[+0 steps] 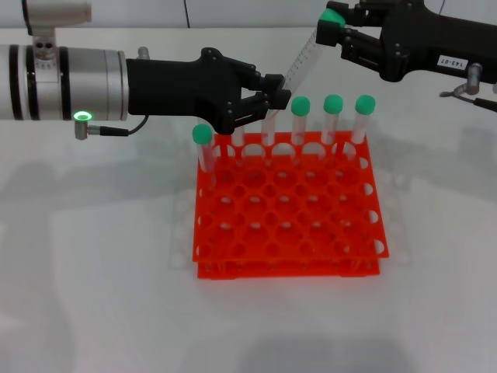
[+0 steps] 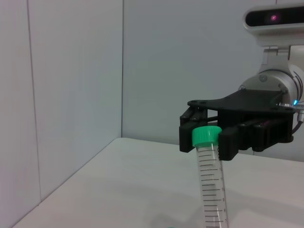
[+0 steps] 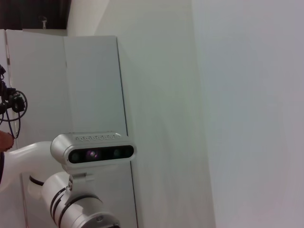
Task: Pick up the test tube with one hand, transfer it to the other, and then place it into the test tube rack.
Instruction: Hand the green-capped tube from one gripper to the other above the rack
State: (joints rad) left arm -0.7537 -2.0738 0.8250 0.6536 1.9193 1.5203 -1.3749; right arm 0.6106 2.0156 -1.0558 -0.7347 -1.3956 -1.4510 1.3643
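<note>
Handover moment, roughly halfway. Test tube [image 1: 301, 64] tilted in air above rack's [image 1: 287, 206] far edge: left gripper [image 1: 273, 92] pinches lower end, right gripper [image 1: 338, 33] clamped at green cap. Left letting go and dropping tube into rack not done yet.

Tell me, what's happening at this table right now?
A two-armed robot is passing a test tube between its hands above an orange rack. The left tool grips the tube's lower end, while the right tool is at its green cap, so the handover looks to be in progress. The tube hangs tilted over the rack's back row, where several other green-capped tubes already stand.
</note>
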